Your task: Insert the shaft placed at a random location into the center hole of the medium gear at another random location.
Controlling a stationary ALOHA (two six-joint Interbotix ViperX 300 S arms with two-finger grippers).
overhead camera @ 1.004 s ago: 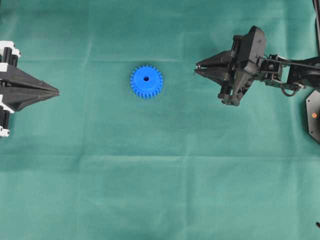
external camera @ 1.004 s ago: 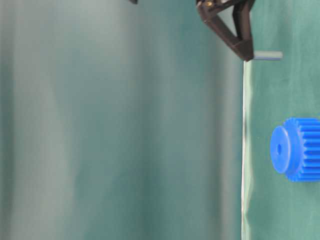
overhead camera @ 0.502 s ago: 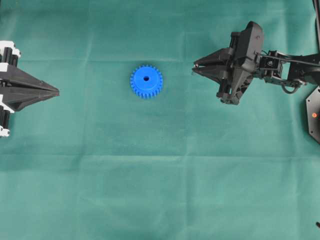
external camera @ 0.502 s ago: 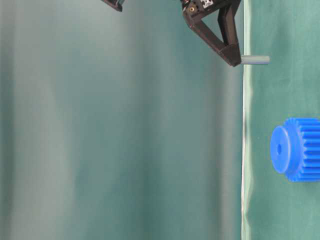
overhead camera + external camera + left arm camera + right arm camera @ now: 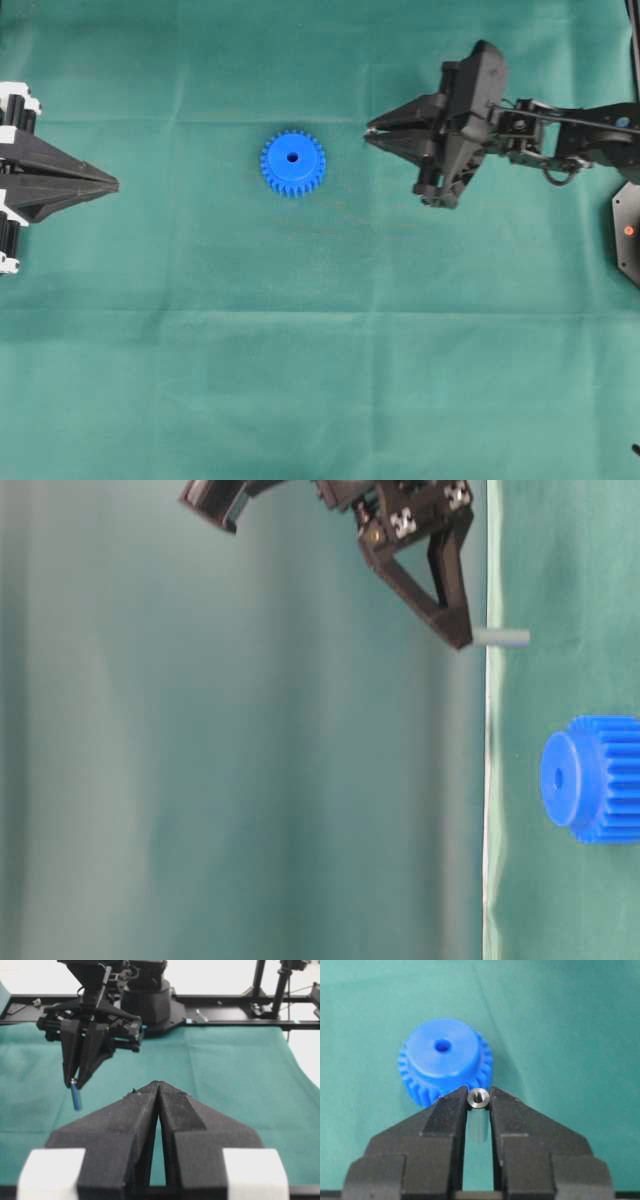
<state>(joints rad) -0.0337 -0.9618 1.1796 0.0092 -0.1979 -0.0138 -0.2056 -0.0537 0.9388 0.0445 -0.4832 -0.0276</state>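
The blue gear (image 5: 293, 163) lies flat on the green cloth, hub up, its center hole (image 5: 293, 157) showing dark. My right gripper (image 5: 369, 131) is shut on the shaft (image 5: 479, 1098), a small silvery pin held upright at the fingertips, off the cloth to the right of the gear. In the table-level view the shaft (image 5: 502, 637) sticks out below the tips, beside the gear (image 5: 592, 778). In the right wrist view the gear (image 5: 444, 1061) and its hole (image 5: 442, 1046) lie just beyond the tips. My left gripper (image 5: 115, 184) is shut and empty at the left edge.
The green cloth (image 5: 320, 380) covers the table. A black mount (image 5: 628, 232) sits at the right edge. In the left wrist view the black frame rail (image 5: 225, 1000) runs behind the table.
My right gripper has carried the shaft leftward toward the gear and lifted a little further off the cloth. The left gripper and the gear have not moved.
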